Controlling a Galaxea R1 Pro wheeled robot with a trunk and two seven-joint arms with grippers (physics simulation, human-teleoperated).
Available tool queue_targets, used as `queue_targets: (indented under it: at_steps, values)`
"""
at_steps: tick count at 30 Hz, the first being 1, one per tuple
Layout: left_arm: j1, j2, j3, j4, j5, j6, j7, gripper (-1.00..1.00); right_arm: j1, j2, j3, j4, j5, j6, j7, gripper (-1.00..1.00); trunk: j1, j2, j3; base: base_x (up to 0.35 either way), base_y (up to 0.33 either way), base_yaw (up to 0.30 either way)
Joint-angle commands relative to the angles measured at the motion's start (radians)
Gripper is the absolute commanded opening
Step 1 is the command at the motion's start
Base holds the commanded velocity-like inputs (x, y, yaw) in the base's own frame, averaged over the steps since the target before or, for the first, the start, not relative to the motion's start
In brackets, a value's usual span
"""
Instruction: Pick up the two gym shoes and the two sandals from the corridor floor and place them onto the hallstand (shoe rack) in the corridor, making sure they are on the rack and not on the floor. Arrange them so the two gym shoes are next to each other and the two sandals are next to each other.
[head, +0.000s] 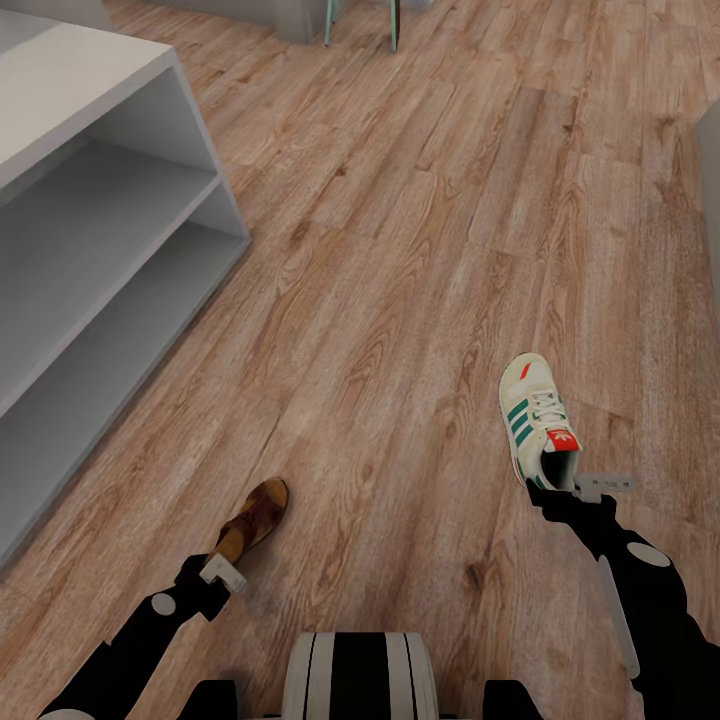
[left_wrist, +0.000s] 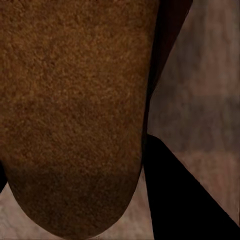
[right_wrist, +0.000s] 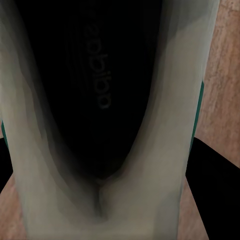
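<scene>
Sandal (head: 255, 517): one brown piece at 7 o'clock in the head view, heel end at the left gripper (head: 232, 572), toe pointing to 1 o'clock. Left wrist view shows its tan insole (left_wrist: 75, 115) close up with a dark finger (left_wrist: 175, 195) alongside; the gripper appears clamped on the heel.

Sneaker (head: 537, 420): one cream shoe with green stripes and red tongue tab, at 4 o'clock, heel at the right gripper (head: 562, 492), toe toward 12. Right wrist view looks into its dark opening (right_wrist: 95, 90), cream collar on both sides; the gripper appears closed on the heel collar.

Whether either shoe is lifted clear of the floor (head: 400, 250): cannot tell.

Shelf unit (head: 90, 250): pale grey, two open shelves, at 9 to 10 o'clock, well apart from both shoes.
</scene>
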Motion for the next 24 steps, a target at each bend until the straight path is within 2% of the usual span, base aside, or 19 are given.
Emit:
queue_targets:
  at_steps: [1,24]
  values:
    - [0.000,0.000,0.001,-0.003,-0.008,0.004,-0.006,-1.00,0.000,0.000,-0.002,-0.001,0.008,0.005,0.008,-1.00,0.000,0.000,-0.001,0.000,0.000,0.000]
    - [0.000,-0.004,0.001,-0.012,-0.007,0.005,-0.006,-1.00,0.000,0.000,-0.003,-0.003,0.008,0.005,0.008,-1.00,0.000,0.000,-0.001,0.000,0.000,0.000]
